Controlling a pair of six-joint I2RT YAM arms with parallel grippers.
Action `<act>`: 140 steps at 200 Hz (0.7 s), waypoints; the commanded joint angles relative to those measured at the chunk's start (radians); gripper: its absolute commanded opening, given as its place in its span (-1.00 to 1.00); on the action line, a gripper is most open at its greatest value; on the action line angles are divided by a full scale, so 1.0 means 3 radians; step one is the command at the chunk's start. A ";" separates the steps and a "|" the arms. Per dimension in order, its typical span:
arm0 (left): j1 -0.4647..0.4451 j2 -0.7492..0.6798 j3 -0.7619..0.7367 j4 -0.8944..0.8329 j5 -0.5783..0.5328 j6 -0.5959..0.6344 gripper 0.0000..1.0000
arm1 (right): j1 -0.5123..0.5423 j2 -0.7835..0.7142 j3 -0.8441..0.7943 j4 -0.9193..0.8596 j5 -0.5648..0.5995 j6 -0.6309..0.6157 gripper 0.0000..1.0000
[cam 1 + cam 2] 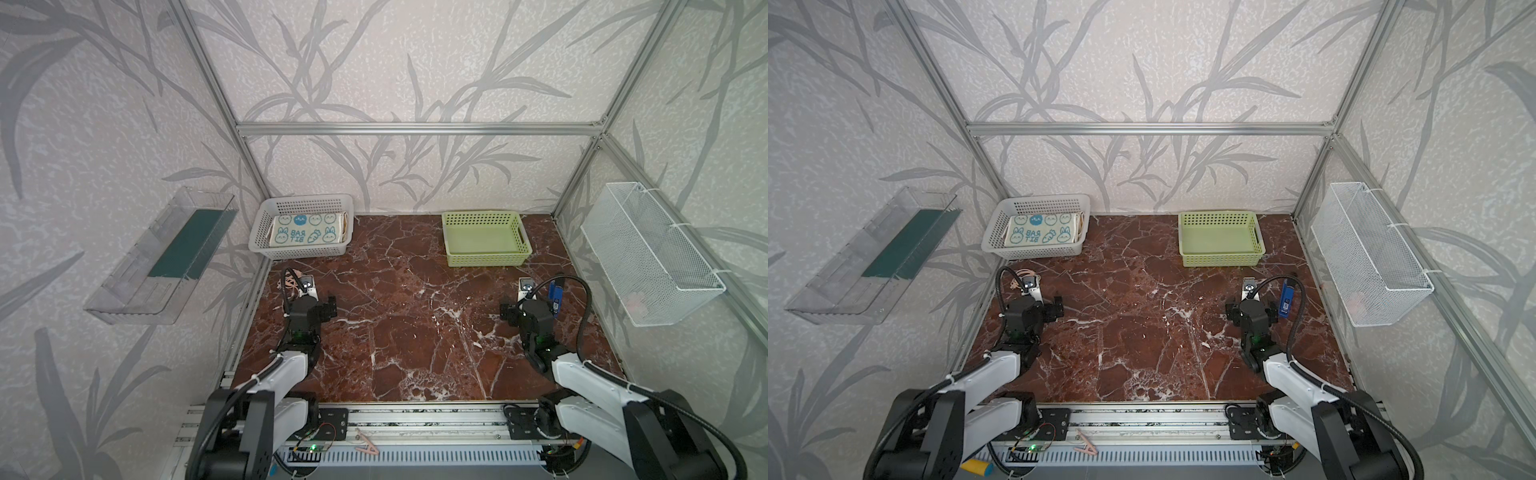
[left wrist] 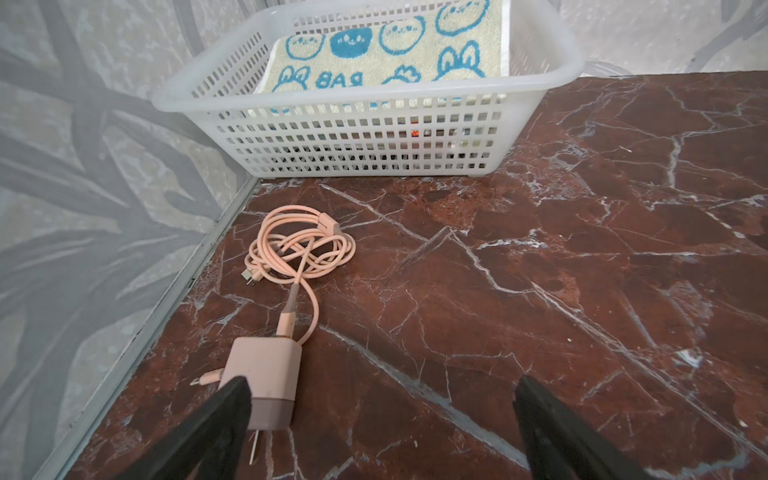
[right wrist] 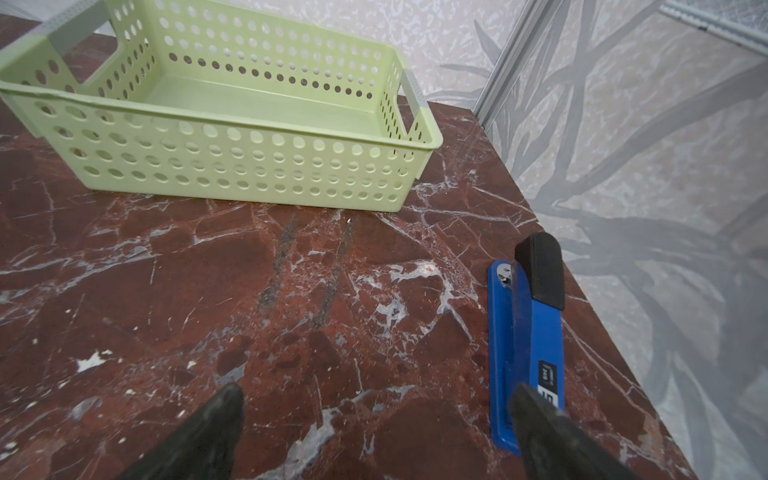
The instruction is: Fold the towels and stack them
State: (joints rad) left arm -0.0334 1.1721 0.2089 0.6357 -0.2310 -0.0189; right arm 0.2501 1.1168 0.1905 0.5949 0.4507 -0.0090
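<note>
Listener: What sits closest to the lens?
Me: My left gripper (image 2: 382, 382) — two black fingers spread wide, gripping nothing. A pink charger block (image 2: 268, 365) lies just beside one finger, its coiled pink cable (image 2: 299, 249) ahead of the jaws on the red marble table (image 2: 540, 270).
Listener: And the towels (image 1: 307, 235)?
Me: Well ahead of those jaws, in the white basket (image 2: 365, 141). On top lies the white towel with blue bunnies (image 2: 386, 54), folded flat; scraps of colour show through the wall holes beneath it, too hidden to name.
Listener: Your other side?
Me: My right gripper (image 3: 376, 388) is spread wide too, empty — a blue stapler (image 3: 528, 340) lies just beside one finger, and the green basket (image 3: 232, 166) stands ahead.
</note>
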 commanded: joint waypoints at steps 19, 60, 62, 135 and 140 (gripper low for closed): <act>0.0024 0.0912 -0.0085 0.1931 -0.0248 -0.0112 0.98 | -0.0153 0.0802 -0.0147 0.1973 -0.0242 -0.0122 0.98; 0.0002 0.1334 0.0071 0.1972 0.0009 0.0034 0.98 | -0.0303 0.1506 -0.0097 0.2612 -0.0505 -0.0152 0.98; -0.0001 0.1324 0.0094 0.1909 0.0014 0.0037 0.99 | -0.0306 0.1487 -0.0088 0.2565 -0.0523 -0.0147 0.98; 0.0104 0.1335 0.0547 0.1089 0.0107 -0.0034 0.99 | -0.0379 0.1634 0.0268 0.2015 -0.0637 -0.0098 0.98; 0.0101 0.1331 0.0552 0.1084 0.0100 -0.0034 0.99 | -0.0390 0.1587 0.0291 0.1894 -0.0643 -0.0066 0.98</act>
State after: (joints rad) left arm -0.0090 1.5860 0.3740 1.0027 -0.2111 -0.0196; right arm 0.1421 1.6062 0.2455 1.2160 0.2691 -0.0425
